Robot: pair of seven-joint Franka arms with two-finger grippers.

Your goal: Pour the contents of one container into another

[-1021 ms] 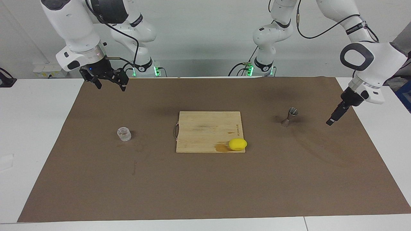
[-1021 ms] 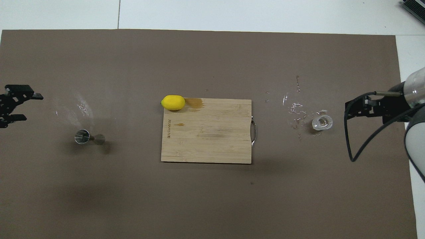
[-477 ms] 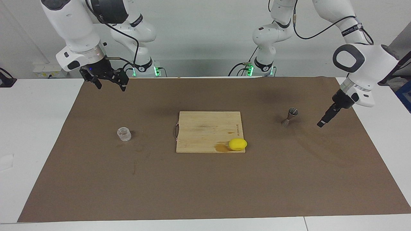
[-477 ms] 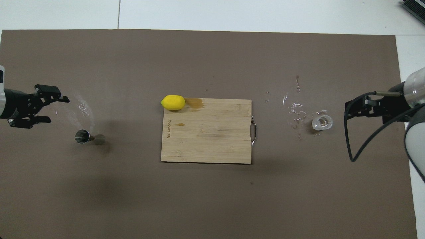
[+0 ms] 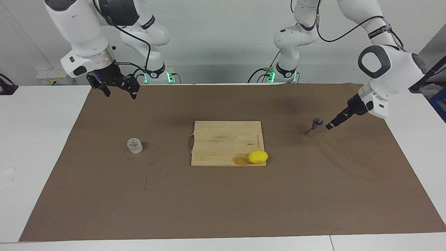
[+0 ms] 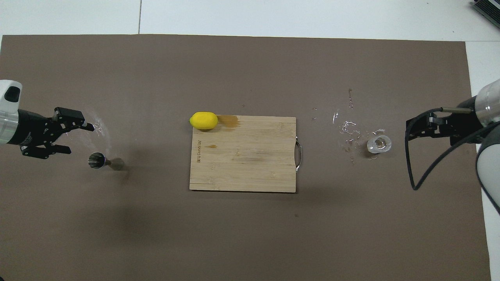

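Fingers spread, the left gripper nears the upright jigger; squaring on its waist should avoid tipping. Right gripper waits open above the mat, glass cup untouched.

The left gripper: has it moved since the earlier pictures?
Yes. The left gripper, open, has closed in on the metal jigger, which stands unmoved.

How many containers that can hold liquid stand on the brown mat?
2. The glass cup stands toward the right arm's end of the table; the metal jigger stands toward the left arm's end, beside the open left gripper. Nothing seems hidden.
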